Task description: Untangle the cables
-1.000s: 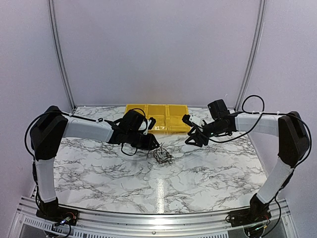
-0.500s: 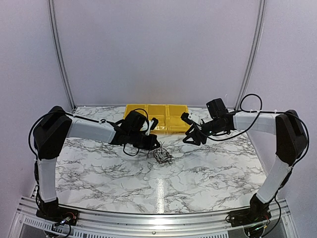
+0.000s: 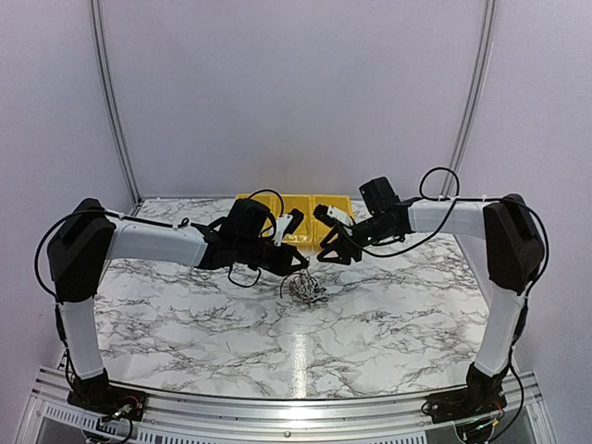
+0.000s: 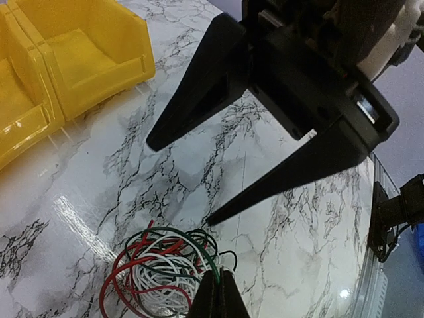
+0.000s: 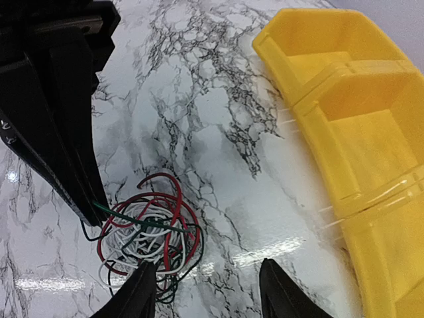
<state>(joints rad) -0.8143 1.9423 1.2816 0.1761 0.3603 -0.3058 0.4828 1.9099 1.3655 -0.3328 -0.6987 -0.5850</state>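
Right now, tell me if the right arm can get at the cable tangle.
Probably yes. The right gripper hangs open beside the cable tangle, nothing between them. The left gripper pinches only the opposite edge.

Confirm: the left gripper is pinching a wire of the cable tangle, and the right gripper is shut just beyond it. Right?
One thing is off: the right gripper is open, jaws spread wide, as the left wrist view shows. The left gripper is pinching a wire of the cables, as you said.
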